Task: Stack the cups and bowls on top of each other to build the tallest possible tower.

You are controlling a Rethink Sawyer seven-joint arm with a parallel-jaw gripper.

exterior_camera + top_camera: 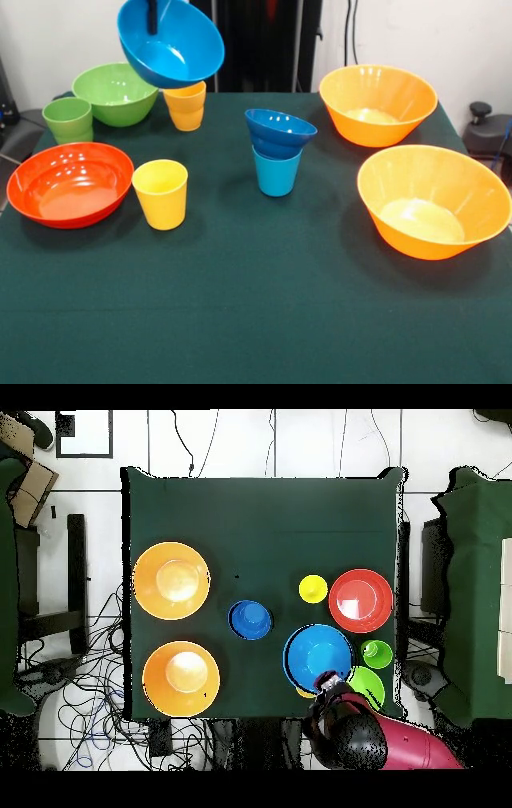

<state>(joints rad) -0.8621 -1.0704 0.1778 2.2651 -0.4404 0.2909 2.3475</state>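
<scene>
Glossy round orange bowl (433, 202) nearest, gripper (152, 16) clamped on tilted light blue bowl (172, 44)

A robotics lab is suggested. A table (260, 514) draped in dark green cloth is set on a pale tiled floor (260, 444), tangled cables (95, 714) are seen at the overhead view's lower left, and a red and black robot arm (390, 744) is mounted at its bottom edge.

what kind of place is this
Likely a robotics lab: a red and black robot arm works at a table under dark green cloth, with tangled black cables across the white tiled floor.
</scene>
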